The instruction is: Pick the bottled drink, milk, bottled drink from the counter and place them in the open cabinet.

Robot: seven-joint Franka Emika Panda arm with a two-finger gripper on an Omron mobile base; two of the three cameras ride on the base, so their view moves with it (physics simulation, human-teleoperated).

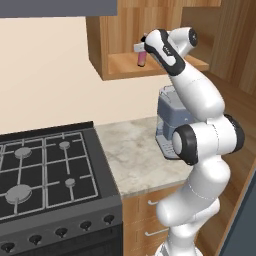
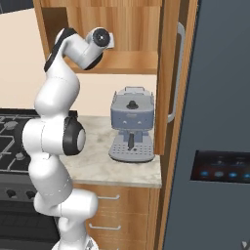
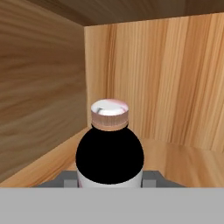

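Observation:
A slim bottled drink (image 1: pixel 141 58) with a pink label stands upright inside the open cabinet (image 1: pixel 120 67), low over its shelf board near the left wall. My gripper (image 1: pixel 142 49) is shut on its upper part. In the hand view the bottle (image 3: pixel 109 153) shows a pale cap and a black shoulder, with the grey fingers (image 3: pixel 65 178) pressed against both sides. Whether its base rests on the board I cannot tell. Wooden cabinet walls (image 3: pixel 39 87) close in on the left and behind. The beige counter (image 1: pixel 140 150) lies below. The milk is out of view.
A grey-blue coffee machine (image 2: pixel 131 124) stands on the counter under the cabinet. A black gas stove (image 1: pixel 45 175) lies to the left, with a grey hood (image 1: pixel 55 7) above it. A dark fridge (image 2: pixel 219 146) and a tall wood panel (image 2: pixel 168 97) close the right side.

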